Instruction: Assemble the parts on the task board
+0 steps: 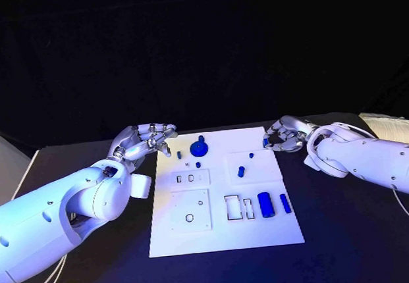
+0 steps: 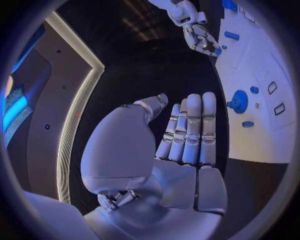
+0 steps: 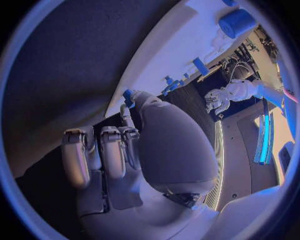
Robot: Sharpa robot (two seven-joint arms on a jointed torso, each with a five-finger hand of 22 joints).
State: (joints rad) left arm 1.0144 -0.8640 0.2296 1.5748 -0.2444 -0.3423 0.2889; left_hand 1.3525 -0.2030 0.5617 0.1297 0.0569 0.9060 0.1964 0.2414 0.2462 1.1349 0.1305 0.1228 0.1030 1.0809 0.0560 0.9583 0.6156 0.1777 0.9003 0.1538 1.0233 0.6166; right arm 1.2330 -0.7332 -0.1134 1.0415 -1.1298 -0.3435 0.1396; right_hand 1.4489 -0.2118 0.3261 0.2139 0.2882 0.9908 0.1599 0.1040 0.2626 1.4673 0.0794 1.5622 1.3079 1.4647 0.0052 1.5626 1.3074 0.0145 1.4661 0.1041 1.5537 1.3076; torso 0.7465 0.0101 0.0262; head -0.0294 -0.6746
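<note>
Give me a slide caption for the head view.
Both hands, left and right, hover at the task board's far corners, the right holding a small blue part.

White task board (image 1: 222,236) carries blue parts (image 1: 265,201) (one gear-shaped), on a black table (image 1: 365,241).

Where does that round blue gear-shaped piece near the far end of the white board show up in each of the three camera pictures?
Head view: the blue gear stands near the task board's far edge, between the two hands.
Left wrist view: the gear sits on the board beyond the left hand's fingers.
Right wrist view: I cannot pick it out surely.
Shared landmark: the white task board.
</note>
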